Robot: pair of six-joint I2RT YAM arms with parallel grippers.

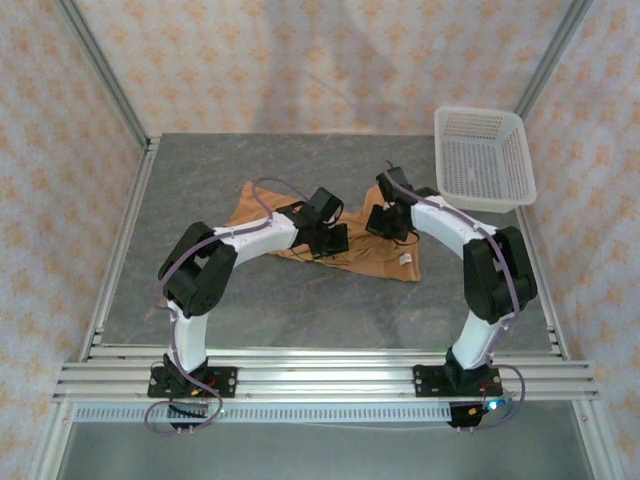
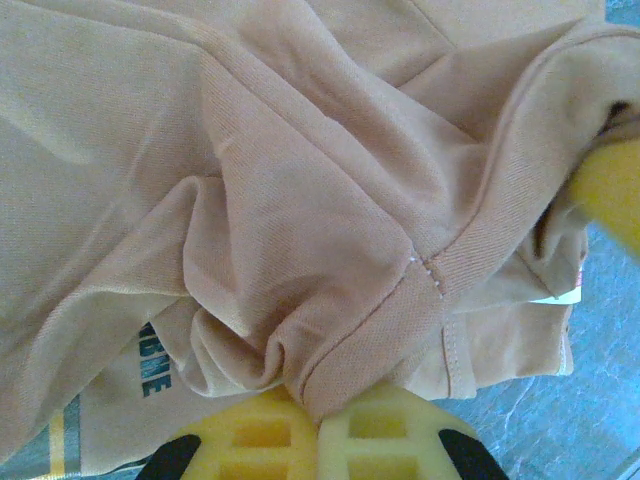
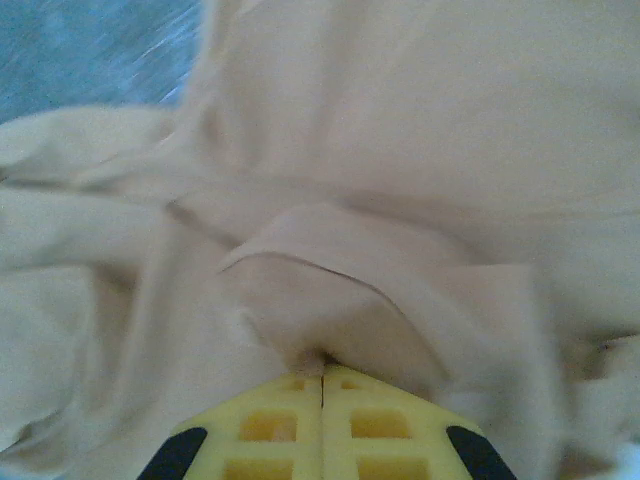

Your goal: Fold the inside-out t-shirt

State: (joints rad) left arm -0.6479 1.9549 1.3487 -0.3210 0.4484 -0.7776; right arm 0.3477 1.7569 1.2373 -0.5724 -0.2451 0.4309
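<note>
The inside-out t-shirt [image 1: 372, 258] is seen from the top view lying crumpled near the middle of the grey table [image 1: 300, 305], spread from about 10 o'clock towards 4 o'clock of the table's centre. A white mesh basket [image 1: 483, 157] is set at the table's 2 o'clock corner, apart from the garment. The left gripper [image 1: 328, 240] is lowered onto the middle of the cloth, and the right gripper [image 1: 385, 222] is placed just beside it, towards 2 o'clock. In the left wrist view the left gripper [image 2: 318, 415] is shown at 6 o'clock with its yellow pads pressed together, and a bunched fold of the t-shirt [image 2: 300, 200], crossed by a stitched seam, is pinched at their tips. A small white label [image 2: 556, 297] is seen at 3 o'clock of that fold, and part of a pale print with dark letters [image 2: 150, 372] is seen at 8 o'clock. In the right wrist view the right gripper [image 3: 322, 378] is likewise shown at 6 o'clock with its pads closed against each other, and a gathered ridge of the t-shirt [image 3: 400, 150] is clamped where they meet. A strip of table [image 3: 90, 50] is visible at 10 o'clock.
</note>
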